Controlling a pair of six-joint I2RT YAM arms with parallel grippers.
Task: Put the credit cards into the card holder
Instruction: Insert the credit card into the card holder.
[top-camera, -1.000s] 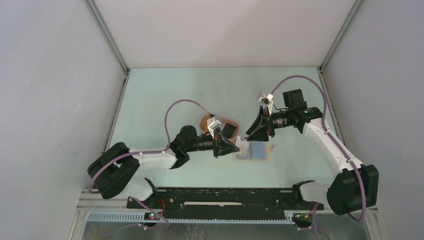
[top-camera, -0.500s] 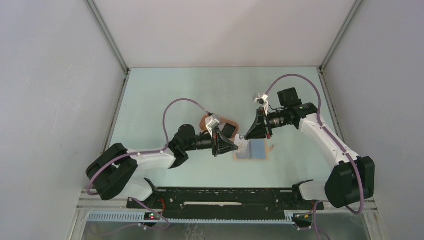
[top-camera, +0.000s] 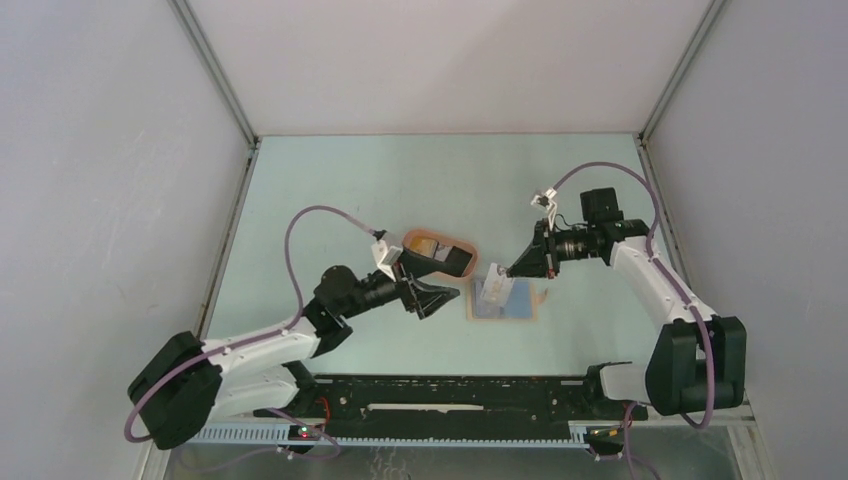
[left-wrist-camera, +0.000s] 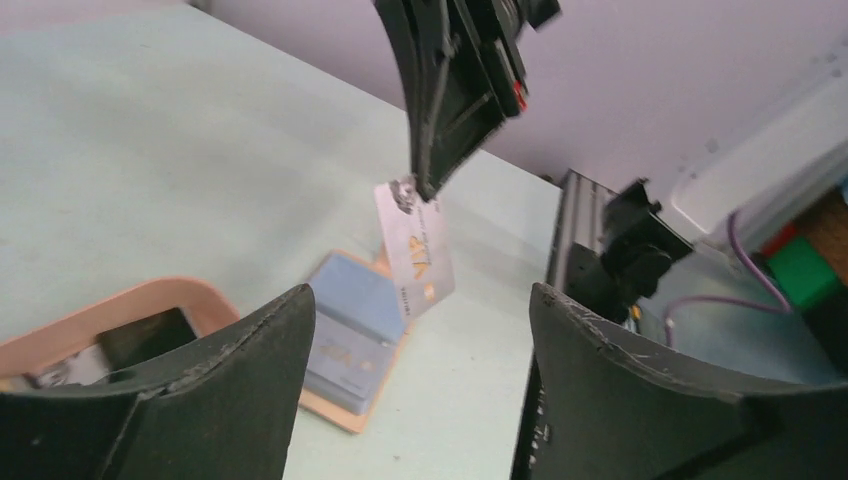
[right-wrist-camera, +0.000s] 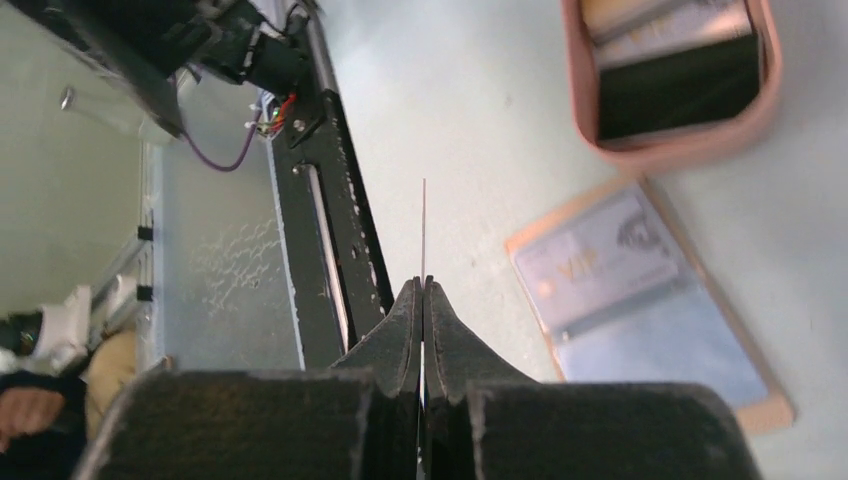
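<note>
The white-grey credit card (top-camera: 493, 290) hangs upright over the open tan card holder (top-camera: 478, 312). My right gripper (top-camera: 509, 272) is shut on the card's top edge. In the right wrist view the card (right-wrist-camera: 423, 225) shows edge-on, sticking out of the right gripper (right-wrist-camera: 422, 283). Another white-grey card (right-wrist-camera: 598, 262) lies in the card holder (right-wrist-camera: 765, 410). My left gripper (top-camera: 443, 300) stands open and empty, left of the holder. In the left wrist view, the held card (left-wrist-camera: 418, 250) and the holder (left-wrist-camera: 340, 412) lie beyond the left gripper (left-wrist-camera: 420, 292).
A peach oval tray (top-camera: 412, 238) sits behind and left of the holder, with a black card (right-wrist-camera: 680, 92) and other cards inside. The black rail of the arm bases (top-camera: 450, 395) runs along the near edge. Grey walls enclose the table.
My left gripper opened, let go of the white-grey card and drew back to the left. The right gripper shut on the card and now holds it alone, a little further right.
</note>
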